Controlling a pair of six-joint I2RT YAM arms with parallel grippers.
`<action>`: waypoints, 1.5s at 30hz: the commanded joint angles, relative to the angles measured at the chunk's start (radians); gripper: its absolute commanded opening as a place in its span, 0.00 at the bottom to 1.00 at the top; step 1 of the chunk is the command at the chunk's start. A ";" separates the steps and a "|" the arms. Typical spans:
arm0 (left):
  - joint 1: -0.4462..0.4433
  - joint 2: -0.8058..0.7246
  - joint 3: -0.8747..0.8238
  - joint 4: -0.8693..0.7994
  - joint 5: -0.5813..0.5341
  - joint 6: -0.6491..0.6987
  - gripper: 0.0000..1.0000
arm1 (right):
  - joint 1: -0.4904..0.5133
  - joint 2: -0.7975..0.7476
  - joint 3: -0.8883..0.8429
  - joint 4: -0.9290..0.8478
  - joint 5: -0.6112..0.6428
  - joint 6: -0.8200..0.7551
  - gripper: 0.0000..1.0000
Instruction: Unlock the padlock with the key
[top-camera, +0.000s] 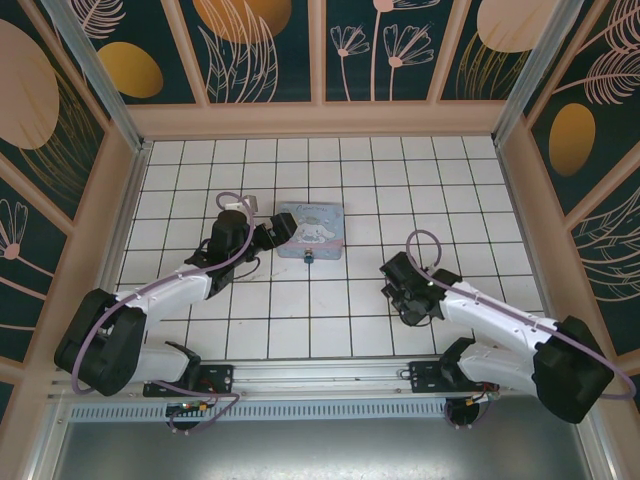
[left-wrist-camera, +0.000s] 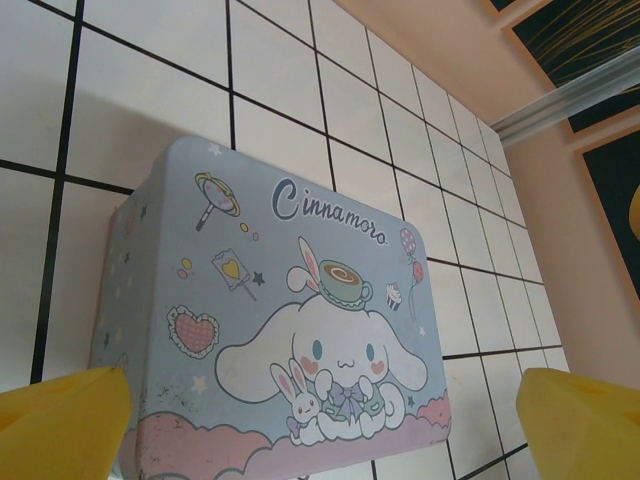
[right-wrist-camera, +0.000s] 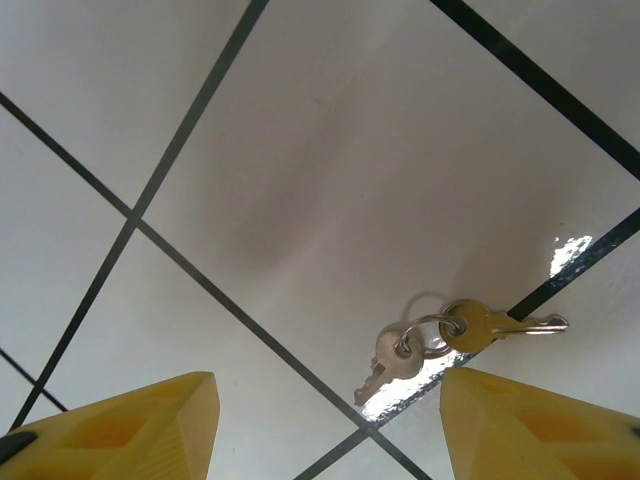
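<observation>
The key, small and silvery, lies flat on a white tile across a dark grout line. It shares a ring with a brass key. My right gripper hovers just above them, open, with the keys between its yellow fingers and closer to the right one. The padlock is a tiny dark blue shape at the near edge of the pale blue cartoon tin. My left gripper is open beside the tin's left edge, its yellow fingertips wider apart than the lid. Nothing is held by either.
The tin sits mid-table, slightly left of centre. My left gripper is at its left side and my right gripper is about two tiles to the tin's right and nearer. Wooden walls enclose the tiled floor.
</observation>
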 joint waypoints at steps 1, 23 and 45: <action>-0.002 0.016 -0.009 0.046 0.020 0.005 0.99 | -0.011 0.031 -0.009 0.012 -0.020 0.010 0.61; -0.002 0.013 -0.011 0.058 0.032 0.011 0.99 | -0.065 0.148 -0.008 0.039 -0.058 -0.034 0.47; -0.003 0.012 0.007 0.017 0.039 0.019 0.99 | 0.016 0.110 0.109 0.214 0.003 -0.209 0.00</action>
